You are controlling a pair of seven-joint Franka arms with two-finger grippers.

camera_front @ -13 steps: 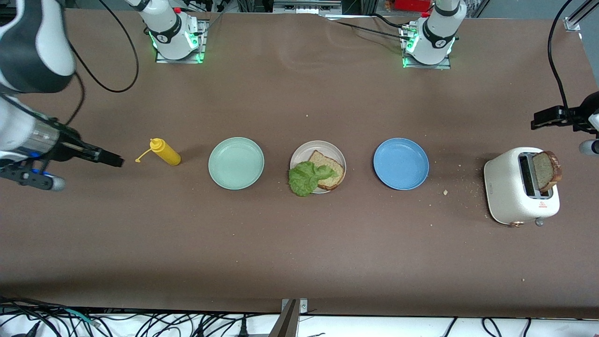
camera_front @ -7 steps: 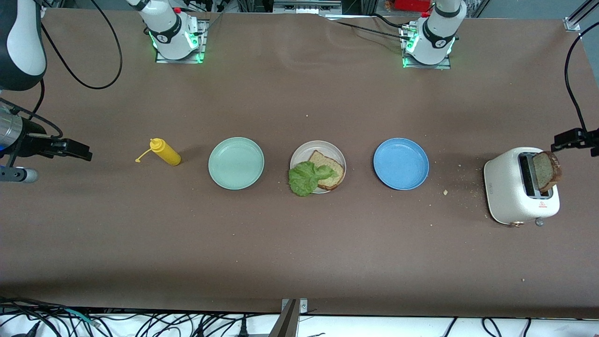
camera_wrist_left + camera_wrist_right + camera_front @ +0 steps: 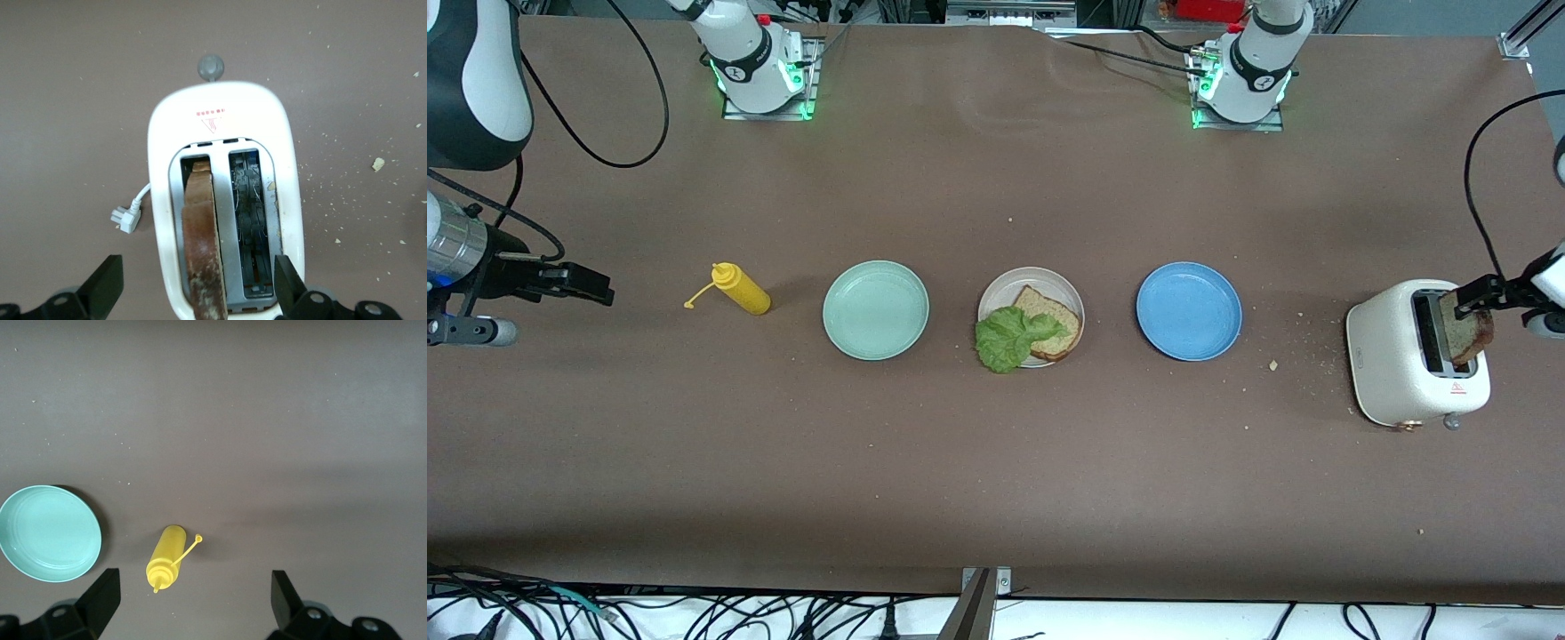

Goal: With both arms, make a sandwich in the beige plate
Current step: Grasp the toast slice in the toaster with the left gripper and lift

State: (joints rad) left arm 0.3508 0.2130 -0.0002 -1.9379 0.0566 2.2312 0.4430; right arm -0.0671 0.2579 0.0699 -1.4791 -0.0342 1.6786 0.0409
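The beige plate [image 3: 1003, 292] sits mid-table and holds one brown bread slice [image 3: 1052, 318] with a green lettuce leaf [image 3: 1007, 340] lying partly on it and over the plate's rim. A second bread slice [image 3: 1469, 331] stands in a slot of the white toaster [image 3: 1396, 356]; it also shows in the left wrist view [image 3: 200, 247]. My left gripper [image 3: 1471, 300] is over the toaster, open [image 3: 197, 293], with its jaws apart on either side of that slice and not touching it. My right gripper [image 3: 583, 284] is open and empty [image 3: 193, 607] over the right arm's end of the table.
A yellow squeeze bottle [image 3: 740, 288] lies beside a mint-green plate [image 3: 876, 310] toward the right arm's end. A blue plate [image 3: 1189, 311] sits between the beige plate and the toaster. Crumbs lie around the toaster. The bottle [image 3: 167, 563] shows below my right gripper.
My left gripper has come down from above the table's end onto the toaster's bread slice. My right gripper drew back toward its end of the table, then edged slightly back.
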